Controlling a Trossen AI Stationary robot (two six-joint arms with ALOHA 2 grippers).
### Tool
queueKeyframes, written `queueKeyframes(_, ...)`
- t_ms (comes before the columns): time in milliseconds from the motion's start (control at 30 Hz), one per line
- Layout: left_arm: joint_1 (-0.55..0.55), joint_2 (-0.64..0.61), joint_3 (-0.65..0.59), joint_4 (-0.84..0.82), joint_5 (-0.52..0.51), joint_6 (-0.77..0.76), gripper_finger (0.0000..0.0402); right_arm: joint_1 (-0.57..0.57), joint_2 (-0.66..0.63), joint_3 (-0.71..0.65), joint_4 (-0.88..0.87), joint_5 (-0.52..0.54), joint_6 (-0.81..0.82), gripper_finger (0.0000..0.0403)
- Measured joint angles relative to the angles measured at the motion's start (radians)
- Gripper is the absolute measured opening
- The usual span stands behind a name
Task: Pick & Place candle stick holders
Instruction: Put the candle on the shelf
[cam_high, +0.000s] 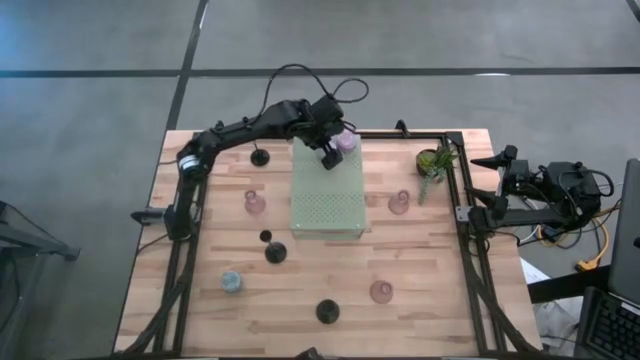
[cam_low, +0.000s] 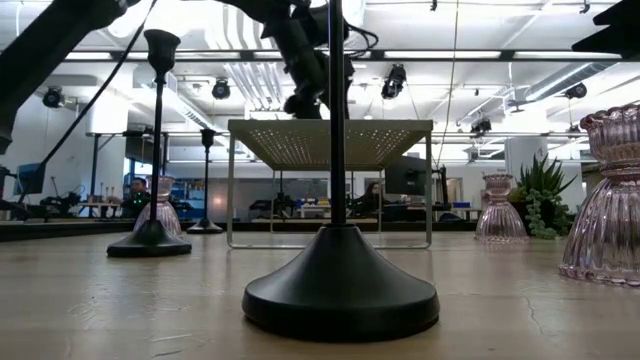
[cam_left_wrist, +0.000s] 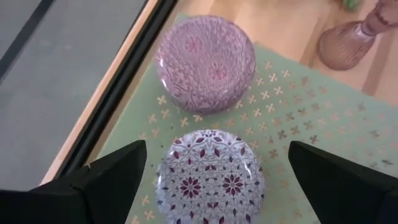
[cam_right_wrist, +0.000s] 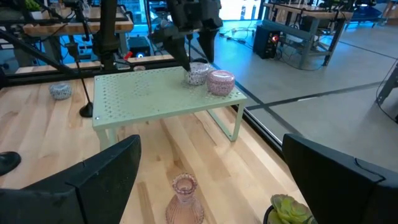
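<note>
Two round patterned holders stand side by side at the far end of the raised pale green perforated mat (cam_high: 328, 200): a lilac-pink one (cam_left_wrist: 205, 62) and a white-and-purple one (cam_left_wrist: 210, 180). My left gripper (cam_high: 328, 156) hangs over the white-and-purple holder (cam_right_wrist: 197, 74), open, with one finger on either side and a gap to each. The lilac-pink holder (cam_high: 346, 142) sits just beyond it. My right gripper (cam_high: 484, 187) waits open and empty at the table's right edge.
Black thin-stemmed holders (cam_high: 260, 157) (cam_high: 275, 252) (cam_high: 328, 311), pink glass holders (cam_high: 255, 203) (cam_high: 399, 203) (cam_high: 381, 291) and a blue round holder (cam_high: 231, 282) stand on the wooden table around the mat. A small potted plant (cam_high: 435, 165) is at the far right. The table's black frame rail (cam_left_wrist: 118, 93) runs close to the mat's far edge.
</note>
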Motion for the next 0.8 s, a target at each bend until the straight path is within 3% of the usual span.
queueKeyframes(300, -0.070, -0.160, 0.016, -0.114, 0.008, 0.018, 0.0395, 0.000, 0.000, 0.000, 0.000, 0.000, 0.000, 0.0384)
queueKeyframes(500, -0.181, -0.303, 0.016, -0.243, 0.022, 0.032, 0.0365, 0.000, 0.000, 0.000, 0.000, 0.000, 0.000, 0.0384)
queueKeyframes(800, -0.377, -0.546, 0.016, -0.563, 0.024, -0.197, 0.0333, 0.000, 0.000, 0.000, 0.000, 0.000, 0.000, 0.0384)
